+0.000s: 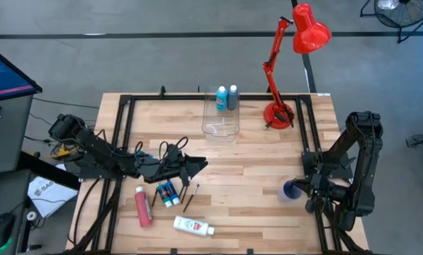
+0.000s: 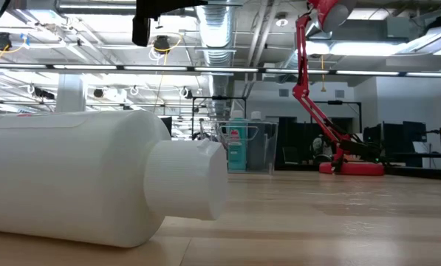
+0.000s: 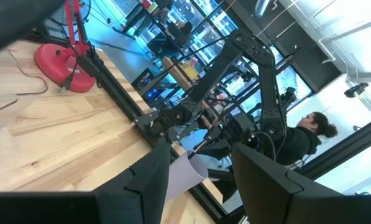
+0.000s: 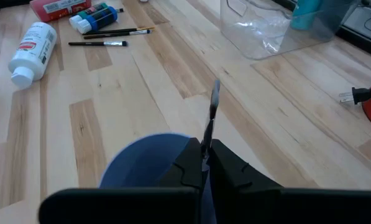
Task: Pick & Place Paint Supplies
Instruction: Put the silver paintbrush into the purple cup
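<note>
My right gripper (image 4: 206, 151) is at the table's right, shut on a thin dark paintbrush (image 4: 214, 109) just over the small purple cup (image 4: 141, 163). My left gripper (image 3: 204, 186) hangs open at the left, pointing level toward the right arm, with nothing between its fingers. A white bottle (image 1: 193, 227), a pink-red bottle (image 1: 143, 207), small blue-green tubes (image 1: 167, 193) and several brushes (image 4: 107, 37) lie on their sides near the front left. A light blue bottle (image 1: 222, 97) and a grey one (image 1: 233, 96) stand in the clear box (image 1: 221, 122). My right gripper pinches the paintbrush between its two shut fingertips (image 4: 205, 144). The brush runs on along the fingers, and one end (image 4: 215, 92) sticks out past them, clear of the table. The fingers hide its other end. They slant down over the cup's rim (image 4: 173, 138).
A red desk lamp (image 1: 278, 113) stands at the back right, its plug (image 4: 353, 95) lying on the wood. Black frame rails (image 1: 122, 127) run along both sides of the table. A person (image 3: 309, 134) sits beyond the right edge. Bare wood lies in the table's middle.
</note>
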